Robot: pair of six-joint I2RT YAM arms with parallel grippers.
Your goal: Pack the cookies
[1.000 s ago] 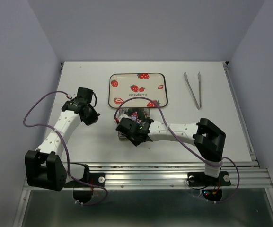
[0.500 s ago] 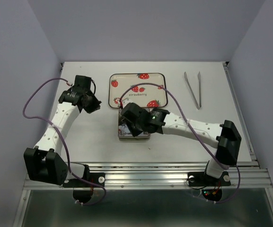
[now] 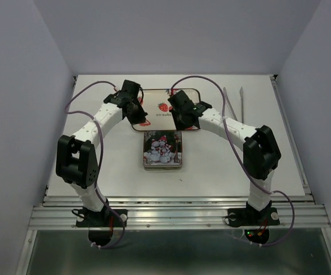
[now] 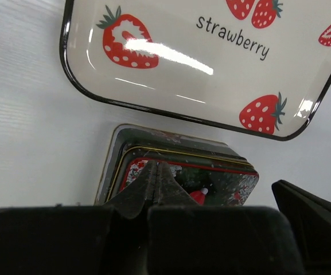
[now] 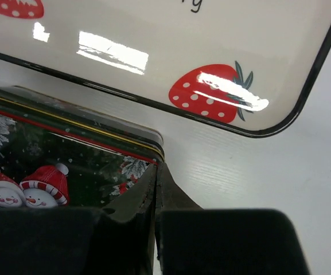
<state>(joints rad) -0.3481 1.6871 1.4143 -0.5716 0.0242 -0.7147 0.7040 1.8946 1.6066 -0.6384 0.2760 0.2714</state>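
Note:
No cookies show in any view. A closed rectangular tin [image 3: 163, 150] with a snowman lid lies in the middle of the table. It also shows in the left wrist view [image 4: 222, 172] and the right wrist view [image 5: 50, 137]. Behind it lies the strawberry tray [image 3: 160, 116], which looks bare where visible [image 4: 182, 86] [image 5: 251, 34]. My left gripper [image 3: 139, 112] is shut and empty over the tray's left side, its tip [image 4: 155, 167] toward the tin. My right gripper [image 3: 182, 118] is shut and empty over the tray's right side, its tip [image 5: 156, 169] by the tin's far right corner.
Metal tweezers [image 3: 234, 109] lie on the table to the right of the tray. The left arm's cable loops left of the tray, the right arm's above the tray's far right corner. Grey walls close in the table on the left, back and right.
Both grippers have swung away from me and now hover over the strawberry tray. The right gripper has left the tin, so the closed snowman lid now shows in full.

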